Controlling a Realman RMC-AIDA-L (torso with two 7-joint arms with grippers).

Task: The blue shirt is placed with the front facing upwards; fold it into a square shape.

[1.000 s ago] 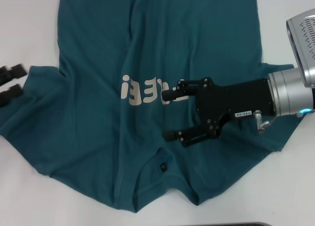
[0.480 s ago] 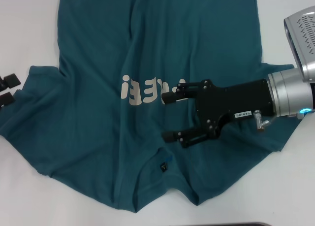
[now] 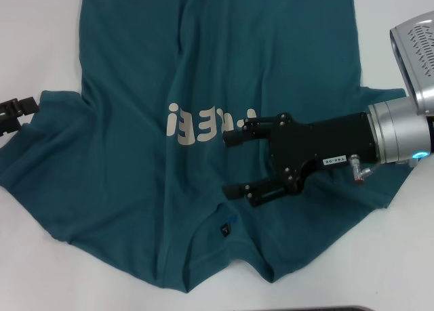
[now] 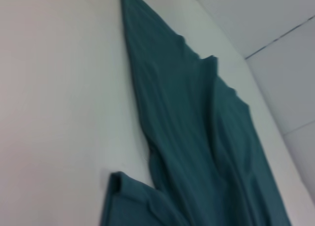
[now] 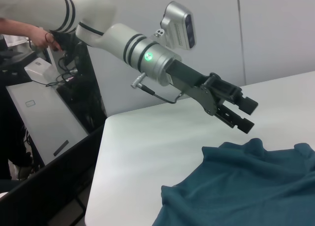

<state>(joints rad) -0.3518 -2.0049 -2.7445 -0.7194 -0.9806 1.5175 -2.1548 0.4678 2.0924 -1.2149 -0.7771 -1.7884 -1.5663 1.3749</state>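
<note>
Two grippers flank your blue shirt (image 3: 203, 121), spread front-up on the bench (image 3: 41, 26): right gripper (image 3: 234, 163), jaws spread, hovers beside the lettering (image 3: 203, 123); left gripper (image 3: 17, 114), jaws parted, reaches the sleeve edge.

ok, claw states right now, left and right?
Left claw: open, empty, above the table by the shirt sleeve.
Right claw: open, empty, over the shirt's chest lettering.

The shirt (image 3: 135, 135) is coloured dark teal-blue, with off-white lettering (image 3: 196, 123) printed on the chest and a small black tag (image 3: 224, 227) at the neck. The table (image 3: 41, 33) is white. The right gripper (image 3: 234, 163) is finished in black, behind it a silver wrist.
</note>
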